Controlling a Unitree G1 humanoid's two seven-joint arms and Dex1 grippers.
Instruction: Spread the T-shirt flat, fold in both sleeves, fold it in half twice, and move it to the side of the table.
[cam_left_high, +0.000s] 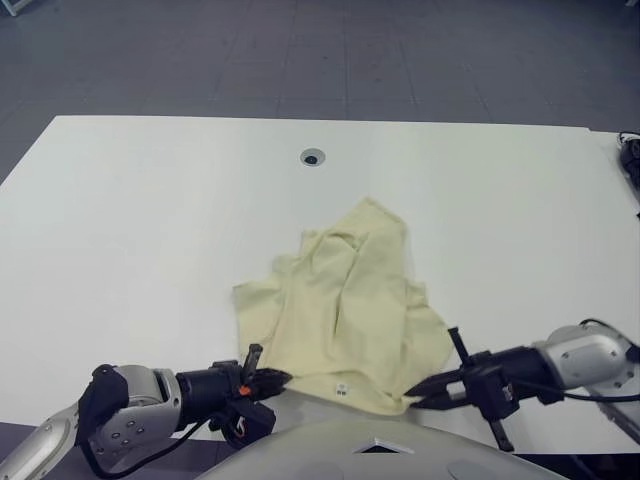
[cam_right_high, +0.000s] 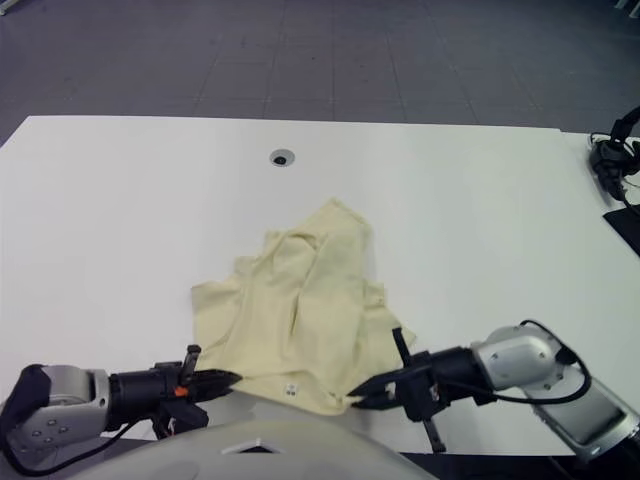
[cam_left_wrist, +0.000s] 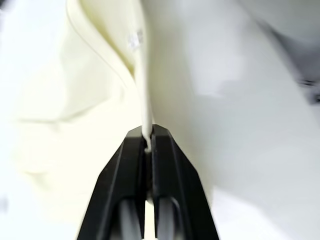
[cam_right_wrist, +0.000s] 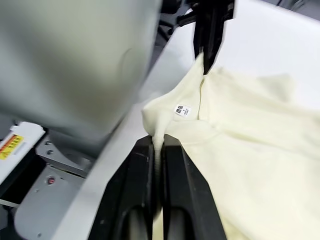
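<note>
Bright, diffuse light throughout. Desk (cam_left_high: 120, 230) glares white, overexposed in left wrist view. Shadows soft, faint. Floor (cam_left_high: 300, 50) dim.

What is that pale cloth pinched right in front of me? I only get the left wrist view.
Observer: A yellow shirt, lying crumpled on a white table.
Operator: Does anything else hold it?
Observer: Yes. The right jaws are shut on its near edge too, at the right corner.
Operator: What lies beyond the shirt?
Observer: A small round hole in the tabletop, farther from the robot.
</note>
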